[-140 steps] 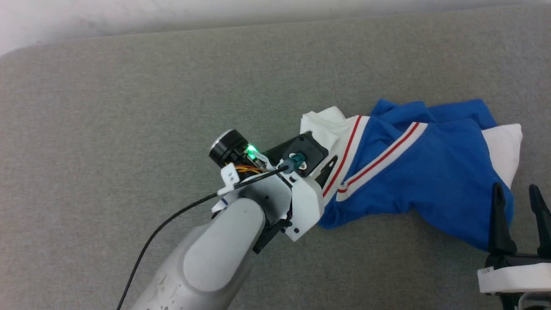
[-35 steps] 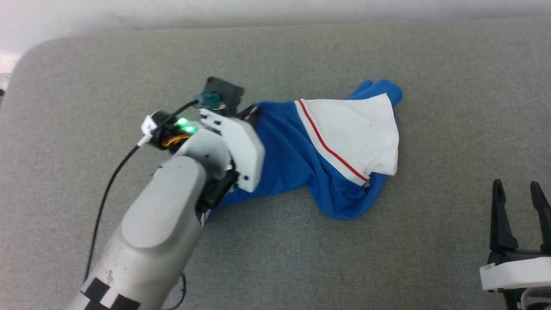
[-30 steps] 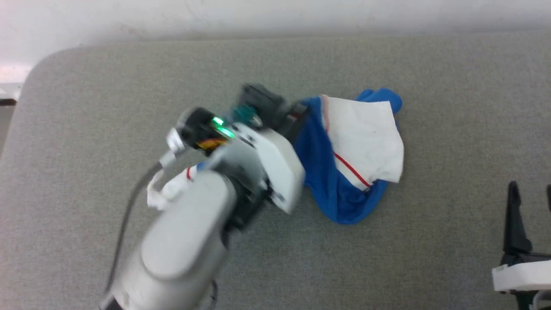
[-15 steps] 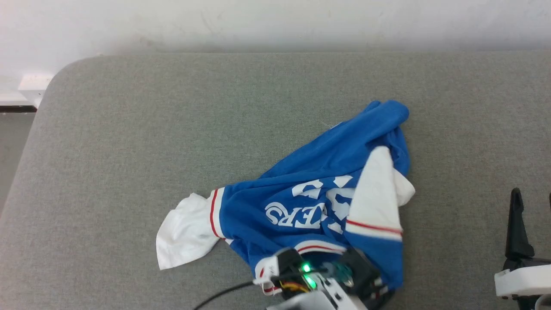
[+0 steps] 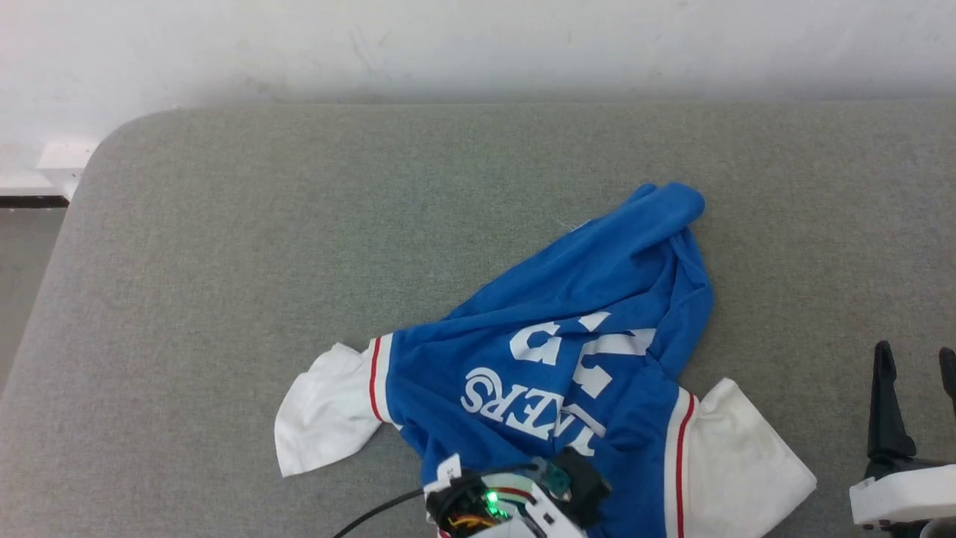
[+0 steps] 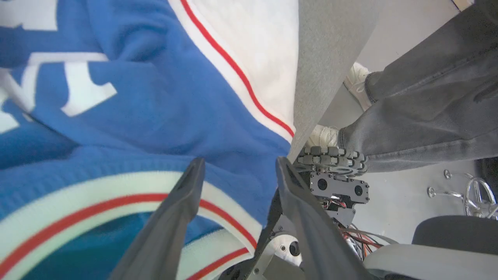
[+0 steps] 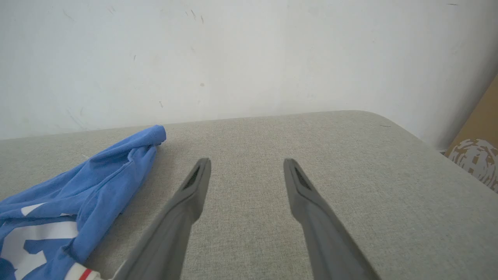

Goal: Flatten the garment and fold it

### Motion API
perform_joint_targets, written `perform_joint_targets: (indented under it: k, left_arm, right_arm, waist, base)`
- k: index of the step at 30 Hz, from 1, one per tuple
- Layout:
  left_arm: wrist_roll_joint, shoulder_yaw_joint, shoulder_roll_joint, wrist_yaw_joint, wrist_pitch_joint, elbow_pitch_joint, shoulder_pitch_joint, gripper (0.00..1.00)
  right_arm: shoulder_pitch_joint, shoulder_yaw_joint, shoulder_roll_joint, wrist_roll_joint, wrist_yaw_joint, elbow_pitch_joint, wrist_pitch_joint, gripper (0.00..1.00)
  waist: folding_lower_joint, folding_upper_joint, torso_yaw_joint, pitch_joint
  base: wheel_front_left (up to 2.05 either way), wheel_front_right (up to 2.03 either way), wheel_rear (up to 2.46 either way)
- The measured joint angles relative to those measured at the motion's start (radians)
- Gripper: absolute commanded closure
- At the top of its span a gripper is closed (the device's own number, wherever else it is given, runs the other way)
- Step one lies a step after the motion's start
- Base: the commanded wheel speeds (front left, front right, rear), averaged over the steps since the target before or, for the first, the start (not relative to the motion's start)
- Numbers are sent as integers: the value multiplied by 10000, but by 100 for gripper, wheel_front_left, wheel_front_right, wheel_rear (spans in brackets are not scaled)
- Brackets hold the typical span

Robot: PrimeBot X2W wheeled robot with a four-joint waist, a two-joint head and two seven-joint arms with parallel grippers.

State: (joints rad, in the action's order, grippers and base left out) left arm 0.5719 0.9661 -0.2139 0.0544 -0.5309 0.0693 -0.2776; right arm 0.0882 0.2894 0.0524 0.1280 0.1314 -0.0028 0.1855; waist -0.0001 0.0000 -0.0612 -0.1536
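Note:
The garment (image 5: pixel 590 336), a bright blue T-shirt, lies crumpled on the grey padded table (image 5: pixel 299 224) with its white lettering facing up. One white sleeve (image 5: pixel 325 407) spreads to the left and the other (image 5: pixel 739 463) lies flat at the near right. My left wrist (image 5: pixel 515 512) sits at the near edge over the shirt's neckline. In the left wrist view my left gripper (image 6: pixel 238 171) is open above the striped collar (image 6: pixel 97 202), with nothing pinched. My right gripper (image 5: pixel 915 373) stands open at the near right, clear of the cloth, over bare table (image 7: pixel 245 167).
The table's rounded far-left corner (image 5: pixel 119 134) meets a white wall (image 5: pixel 478 45). Past the near table edge (image 6: pixel 311 116) a person's legs in dark grey trousers (image 6: pixel 428 97) and white shoes (image 6: pixel 327 136) stand beside the robot's base. A brown board (image 7: pixel 478 147) leans at the far right.
My left gripper swung the garment over and dragged it toward the near edge, then opened. The printed side now faces up and the right sleeve has dropped flat. The camera view also shifted.

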Motion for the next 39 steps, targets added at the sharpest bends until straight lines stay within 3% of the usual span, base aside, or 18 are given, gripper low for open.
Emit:
perform_joint_targets:
  k: [3,7,11,12,17,21,25,31,39]
  left_arm:
    - [71,-380,161,-165,382,-146,-8,0]
    - [194,-1237,251,-700,1108,-802,-83,0]
    - [-173,-2692,311,-1670,3033,-1638,-259,0]
    - [-173,-2692,311,-1670,3033,-1638,-259,0]
    - [-646,-4105,138,-2288,5708,-2219,-81,0]
    - [-794,-5195,-209,-2679,7461,-2341,917,0]
    - [-980,-6713,-504,-2932,7868,-2696,2630,0]
    - [-1710,-8232,-121,-2876,7881,-3453,4196,0]
    - [-2491,-9079,851,-1776,7879,-3438,5073,0]
  right_arm:
    - [9,-6,-2,2,0,48,0,0]
    - [35,-13,-2,21,0,59,0,0]
    - [45,-81,-2,50,0,54,4,0]
    - [45,-81,-2,50,0,54,4,0]
    - [133,-165,0,128,0,56,29,0]
    - [205,-259,-2,184,0,71,44,0]
    - [321,-314,0,219,0,48,94,0]
    - [538,-378,0,301,0,52,86,0]
    - [377,-1058,6,201,0,-518,-571,0]
  waist:
    - [0,0,-18,111]
    - [0,0,-68,229]
    - [0,0,-67,254]
    - [0,0,-67,254]
    - [1,0,-66,219]
    - [1,0,16,245]
    - [1,0,77,282]
    - [1,0,55,315]
    - [0,0,-239,206]
  base:
    - [0,0,0]
    - [0,0,0]
    - [0,0,0]
    - [0,0,0]
    - [0,0,0]
    - [0,0,0]
    - [0,0,0]
    - [0,0,0]
    - [0,0,0]
